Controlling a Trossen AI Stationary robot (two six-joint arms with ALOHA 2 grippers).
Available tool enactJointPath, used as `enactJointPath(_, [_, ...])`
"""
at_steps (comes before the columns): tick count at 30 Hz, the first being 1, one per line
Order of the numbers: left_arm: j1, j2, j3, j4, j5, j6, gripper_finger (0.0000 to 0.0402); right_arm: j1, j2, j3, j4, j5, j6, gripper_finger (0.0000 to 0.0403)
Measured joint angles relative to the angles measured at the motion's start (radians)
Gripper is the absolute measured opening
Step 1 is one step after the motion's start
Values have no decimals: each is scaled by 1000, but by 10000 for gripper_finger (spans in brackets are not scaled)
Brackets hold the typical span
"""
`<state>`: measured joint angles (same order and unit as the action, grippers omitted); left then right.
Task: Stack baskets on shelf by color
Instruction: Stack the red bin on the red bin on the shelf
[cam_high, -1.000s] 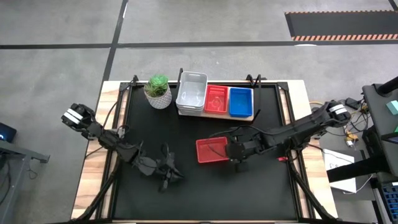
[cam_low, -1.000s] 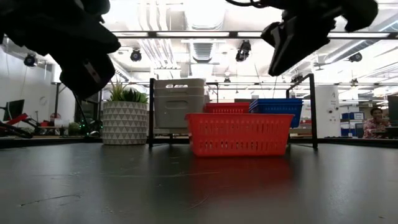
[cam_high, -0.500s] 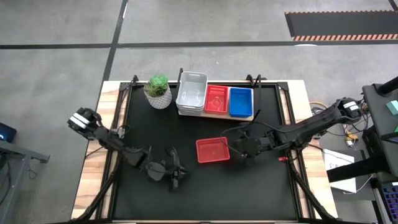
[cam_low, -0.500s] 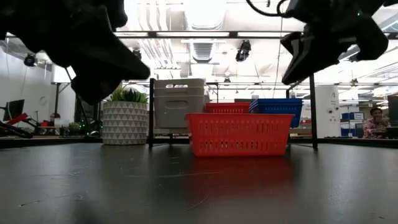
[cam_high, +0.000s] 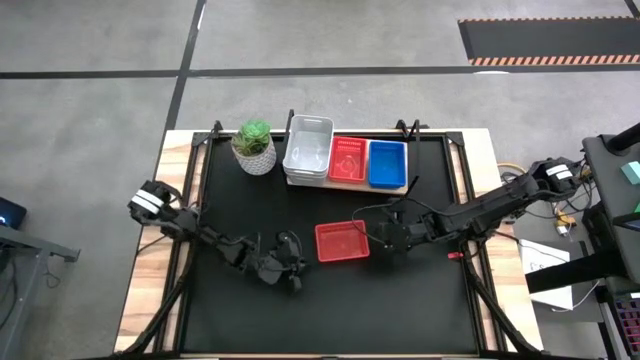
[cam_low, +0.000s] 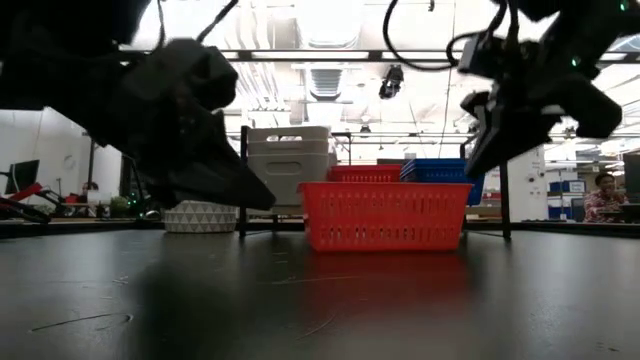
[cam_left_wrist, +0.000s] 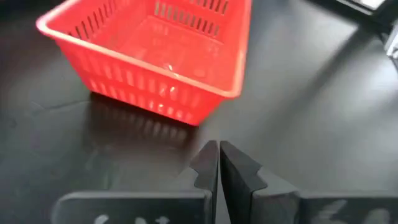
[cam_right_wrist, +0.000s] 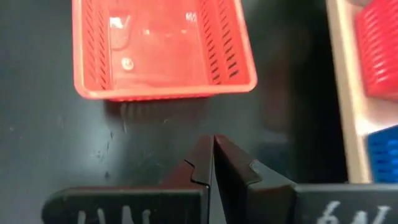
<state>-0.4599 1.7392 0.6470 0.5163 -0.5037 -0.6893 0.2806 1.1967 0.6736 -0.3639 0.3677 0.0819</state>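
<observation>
One red basket (cam_high: 342, 242) stands alone on the black tabletop, bottom down; it also shows in both wrist views (cam_left_wrist: 149, 56) (cam_right_wrist: 161, 50). On the shelf (cam_high: 345, 187) at the far edge sit white-grey baskets (cam_high: 308, 150), red baskets (cam_high: 348, 160) and blue baskets (cam_high: 387, 164), side by side. My left gripper (cam_high: 292, 272) (cam_left_wrist: 218, 155) is shut, low over the table just left and near of the lone basket. My right gripper (cam_high: 385, 240) (cam_right_wrist: 212, 155) is shut, just right of that basket. Neither touches it.
A green plant in a white patterned pot (cam_high: 255, 148) stands left of the shelf at the far edge. The shelf's board (cam_right_wrist: 342, 93) shows in the right wrist view. Bare black tabletop lies along the near side. Cables and equipment lie beyond the table's right edge.
My left gripper has moved toward the table's right edge and down, tipping lower, and has come close to the lone red basket. My right gripper has sunk lower beside the basket's right end. The basket has kept its place.
</observation>
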Motion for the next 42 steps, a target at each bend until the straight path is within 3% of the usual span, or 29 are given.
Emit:
enactJointPath(6, [69, 13, 9, 1, -8, 84, 0, 0, 79, -45, 163, -23, 33, 8])
enactJointPath(13, [149, -13, -5, -31, -56, 130, 0, 3, 224, -39, 432, -235, 9, 8])
enactJointPath(16, [160, -44, -13, -104, -52, 147, 0, 15, 264, -18, 451, -288, 18, 8])
enactJointPath(21, [160, -167, -11, -316, -23, 146, 0, 16, 266, 29, 275, -271, 61, 8])
enactJointPath(25, [135, -290, -12, -434, 91, 121, 0, 16, 219, 38, 131, -145, 76, 8])
enactJointPath(29, [71, -330, -13, -349, 162, 124, 0, 5, 197, 31, 115, 64, 64, 8])
enactJointPath(31, [34, -307, -12, -288, 196, 141, 0, -5, 198, 30, 146, 115, 54, 8])
enactJointPath(36, [-29, -217, -11, -176, 222, 146, 0, -10, 227, 30, 304, 57, 11, 8])
enactJointPath(42, [-14, -132, -6, -167, 122, 150, 0, 41, 245, 30, 354, -87, 52, 8])
